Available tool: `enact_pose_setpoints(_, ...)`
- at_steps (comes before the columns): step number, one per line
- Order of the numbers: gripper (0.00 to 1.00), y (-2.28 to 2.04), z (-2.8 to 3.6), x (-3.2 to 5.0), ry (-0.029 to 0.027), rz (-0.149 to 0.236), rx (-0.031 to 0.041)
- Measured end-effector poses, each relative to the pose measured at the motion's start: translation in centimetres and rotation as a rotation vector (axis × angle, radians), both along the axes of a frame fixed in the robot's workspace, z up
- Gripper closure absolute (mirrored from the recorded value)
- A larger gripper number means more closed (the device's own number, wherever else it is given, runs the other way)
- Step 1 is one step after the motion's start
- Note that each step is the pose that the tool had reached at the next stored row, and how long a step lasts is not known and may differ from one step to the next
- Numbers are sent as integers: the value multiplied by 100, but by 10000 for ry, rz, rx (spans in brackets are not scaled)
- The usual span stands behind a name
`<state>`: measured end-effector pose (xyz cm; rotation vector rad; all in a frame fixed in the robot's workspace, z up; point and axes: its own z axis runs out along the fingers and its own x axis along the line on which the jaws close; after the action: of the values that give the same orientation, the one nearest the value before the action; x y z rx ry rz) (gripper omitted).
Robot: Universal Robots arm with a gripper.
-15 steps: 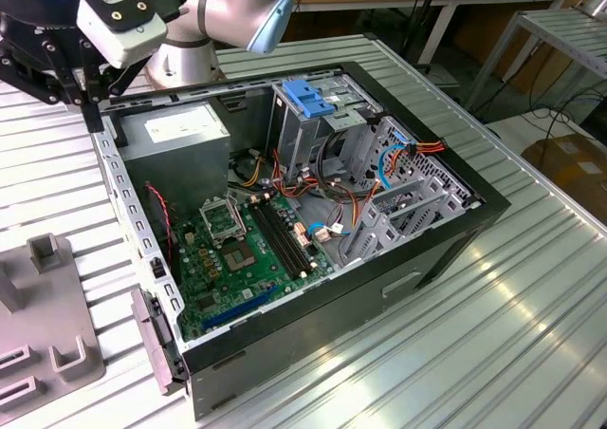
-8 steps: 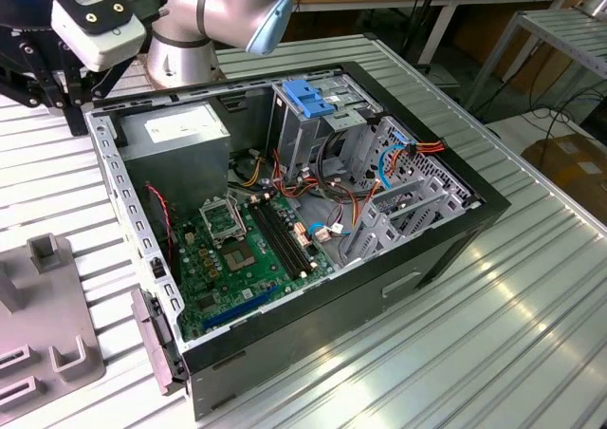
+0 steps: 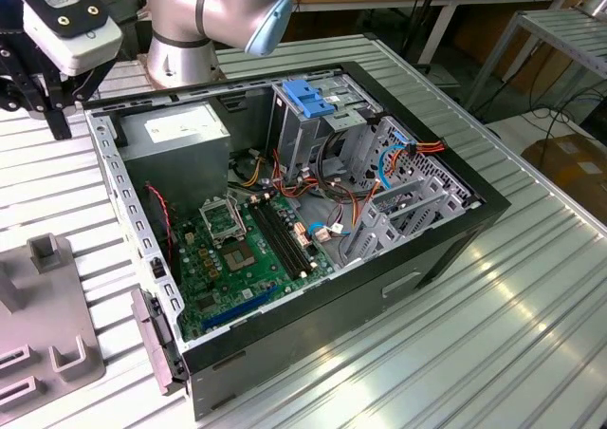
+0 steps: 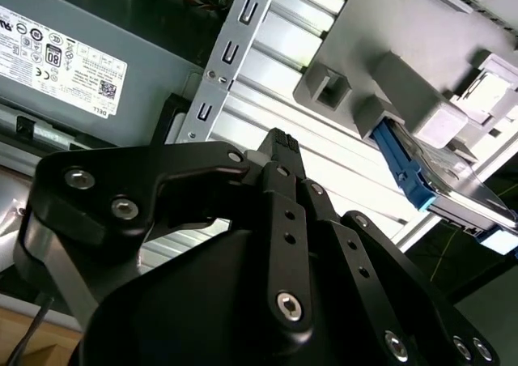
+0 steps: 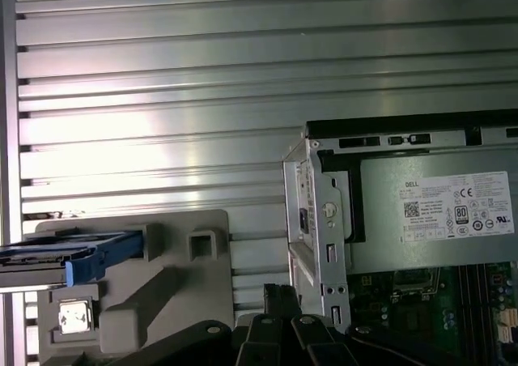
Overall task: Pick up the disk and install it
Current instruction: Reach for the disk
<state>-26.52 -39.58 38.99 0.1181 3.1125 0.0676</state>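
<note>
The claw [image 4: 279,139] is being held closed on nothing, its tips seemingly pressed together, and it is being carried by the arm over the ribbed metal surface [image 5: 243,74], just outside a corner of the open computer case [image 3: 455,220].

The task is being judged as barely begun. The disk [image 5: 81,248] is not being gripped. It is being held on edge in the grey fixture [image 5: 162,285], which is lying on the surface beside the case. In the second wrist view its blue carrier frame is being shown jutting out between the fixture's blocks, well apart from the claw. Both the pick-up and the installing are being counted as left to do.

As for containers, the case is lying on its side with its cover off. Inside, a green motherboard [image 3: 237,249] is being shown on the floor of the case. A grey power supply box [image 3: 180,135] with a white sticker is being housed in the corner nearest the arm. Next to that box, a metal drive cage [image 3: 303,139] topped by a blue latch [image 3: 308,97] is being carried, with bundles of coloured cables [image 3: 332,211] being trailed beside it. Whether the cage's bay is free cannot be told.
</note>
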Motion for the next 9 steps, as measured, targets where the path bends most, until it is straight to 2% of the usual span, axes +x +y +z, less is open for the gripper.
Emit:
enact_pose_setpoints(1, 90, 0, -3, -45, 0, 1, 0)
enact_pose_setpoints(9, 90, 1, -11, -205, 0, 0, 0)
